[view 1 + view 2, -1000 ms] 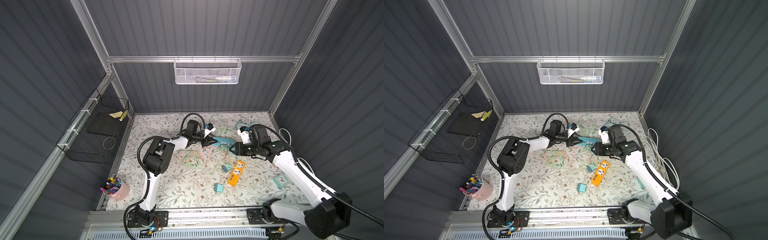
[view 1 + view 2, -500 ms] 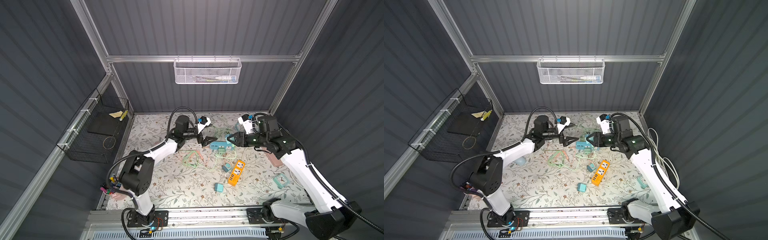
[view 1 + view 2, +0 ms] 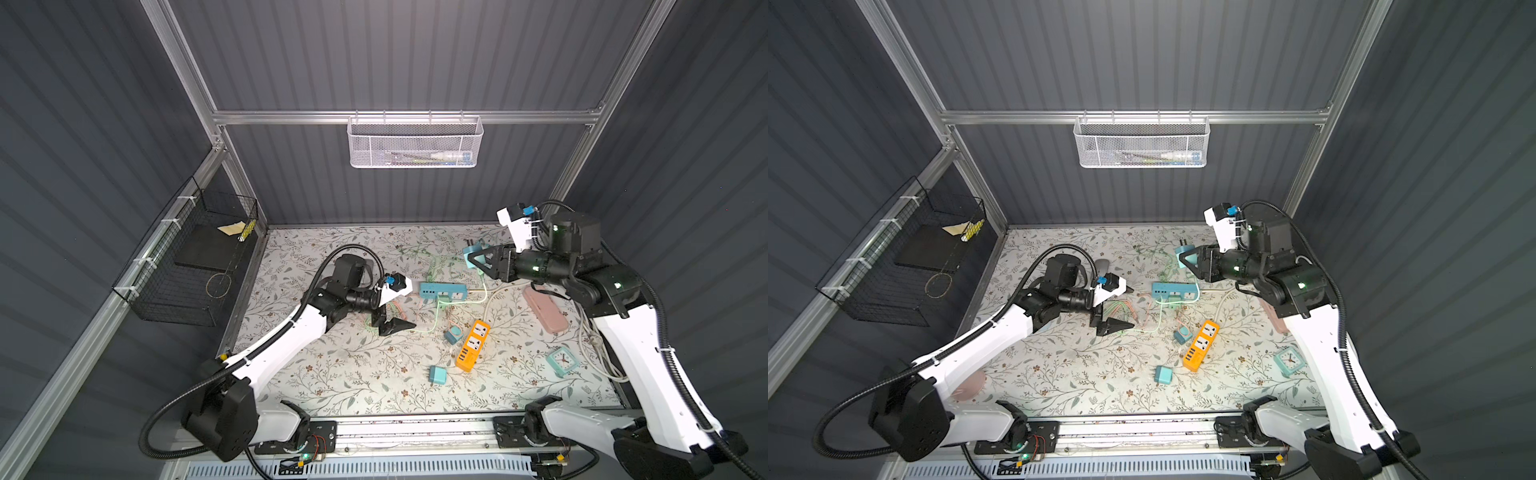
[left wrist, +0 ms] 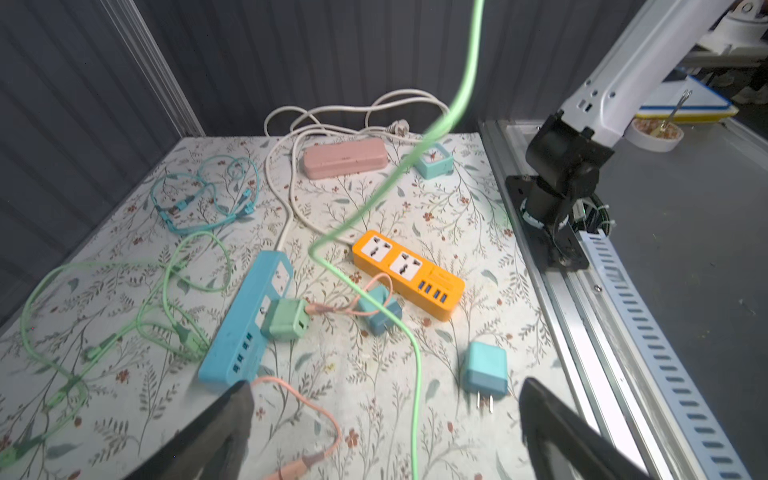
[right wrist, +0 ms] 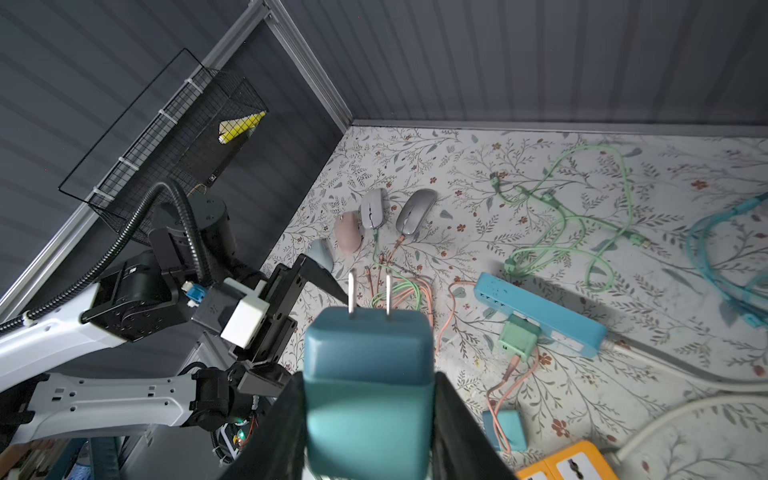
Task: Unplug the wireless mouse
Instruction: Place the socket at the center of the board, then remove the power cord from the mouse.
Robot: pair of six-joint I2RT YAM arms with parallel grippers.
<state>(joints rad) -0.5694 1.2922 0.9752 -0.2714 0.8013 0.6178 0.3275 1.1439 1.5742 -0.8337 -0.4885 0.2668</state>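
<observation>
My right gripper (image 5: 368,399) is shut on a teal two-prong adapter (image 5: 368,353), held in the air over the back right of the table (image 3: 471,252) (image 3: 1185,254). A light green cable (image 4: 415,332) rises from the table toward it. The blue power strip (image 3: 442,289) (image 5: 540,307) lies mid-table with a green adapter (image 4: 286,320) plugged in. Several mice lie at the back left: a lilac one (image 5: 374,208) with a green cable, a grey one (image 5: 415,212) with a pink cable. My left gripper (image 4: 384,399) (image 3: 1125,307) hangs open and empty over pink and green cables.
An orange power strip (image 3: 471,345), a teal adapter with a pink cable (image 3: 453,334) and a loose teal adapter (image 3: 437,374) lie front of centre. A pink case (image 3: 544,309), a clock (image 3: 562,360) and a white cord (image 4: 291,183) sit at the right. Green and teal cables lie at the back.
My left gripper opened and drew back from the blue strip toward the front left. My right gripper lifted the teal adapter almost straight up.
</observation>
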